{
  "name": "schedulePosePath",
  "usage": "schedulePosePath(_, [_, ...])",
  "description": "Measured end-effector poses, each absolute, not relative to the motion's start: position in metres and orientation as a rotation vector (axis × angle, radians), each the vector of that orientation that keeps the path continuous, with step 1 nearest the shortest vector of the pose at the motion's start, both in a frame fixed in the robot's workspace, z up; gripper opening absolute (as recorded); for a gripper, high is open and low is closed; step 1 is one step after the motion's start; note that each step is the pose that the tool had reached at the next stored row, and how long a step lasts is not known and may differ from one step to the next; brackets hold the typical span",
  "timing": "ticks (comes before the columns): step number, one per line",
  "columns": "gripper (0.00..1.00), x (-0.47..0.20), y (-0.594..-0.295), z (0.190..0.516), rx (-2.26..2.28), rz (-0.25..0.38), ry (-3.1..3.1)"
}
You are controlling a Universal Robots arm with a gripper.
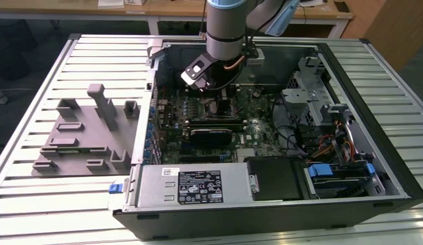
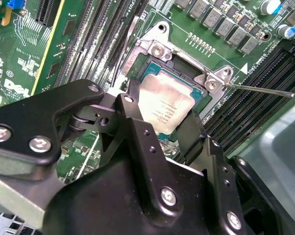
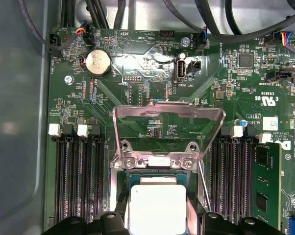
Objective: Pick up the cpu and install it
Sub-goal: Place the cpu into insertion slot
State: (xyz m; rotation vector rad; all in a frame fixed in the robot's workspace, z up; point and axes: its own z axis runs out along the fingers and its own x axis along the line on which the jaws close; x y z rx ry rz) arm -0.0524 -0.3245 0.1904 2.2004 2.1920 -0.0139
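The cpu (image 2: pixel 164 105) (image 3: pixel 157 208) is a flat square chip with a silvery top. It lies in or just over the open socket (image 2: pixel 184 81) on the green motherboard. My gripper (image 2: pixel 159 115) (image 3: pixel 158 218) is shut on it, one black finger (image 2: pixel 130 105) against each of two opposite edges. I cannot tell whether the chip is fully seated. The socket's metal load plate (image 3: pixel 167 117) stands flipped open, and its thin lever (image 2: pixel 265 90) sticks out to the side. In the exterior view the gripper (image 1: pixel 220 97) reaches down into the open computer case (image 1: pixel 395 168).
Memory slots (image 3: pixel 74 176) flank the socket, with one module (image 3: pixel 265 181) fitted. Cables (image 1: pixel 313 138), a drive cage (image 1: pixel 313 97) and the power supply (image 1: pixel 191 186) crowd the case. A grey fixture block (image 1: pixel 85 132) stands on the slatted table at the exterior view's left.
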Motion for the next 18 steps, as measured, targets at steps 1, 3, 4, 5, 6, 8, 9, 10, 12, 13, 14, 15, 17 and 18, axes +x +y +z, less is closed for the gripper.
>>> schedulePosePath(1, [0.55,-0.052,-0.324,0.190,2.200,-0.014,2.192])
schedulePosePath(3, [0.55,-0.052,-0.324,0.190,2.201,-0.013,2.192])
schedulePosePath(4, [0.61,-0.052,-0.324,0.190,2.201,-0.014,2.192])
schedulePosePath(5, [0.61,-0.052,-0.325,0.190,2.200,-0.015,2.192])
schedulePosePath(6, [0.61,-0.052,-0.325,0.190,2.200,-0.015,2.192])
schedulePosePath(8, [0.61,-0.052,-0.325,0.191,2.200,-0.015,2.192])
schedulePosePath(9, [0.61,-0.052,-0.325,0.192,2.200,-0.015,2.192])
schedulePosePath(10, [0.61,-0.052,-0.325,0.193,2.200,-0.015,2.192])
schedulePosePath(12, [0.61,-0.052,-0.325,0.197,2.200,-0.014,2.192])
schedulePosePath(13, [0.61,-0.052,-0.325,0.200,2.200,-0.015,2.192])
schedulePosePath(14, [0.61,-0.052,-0.325,0.202,2.200,-0.015,2.192])
schedulePosePath(15, [0.61,-0.052,-0.325,0.205,2.200,-0.015,2.192])
schedulePosePath(17, [0.61,-0.052,-0.325,0.209,2.200,-0.015,2.192])
schedulePosePath(18, [0.61,-0.052,-0.325,0.210,2.200,-0.015,2.192])
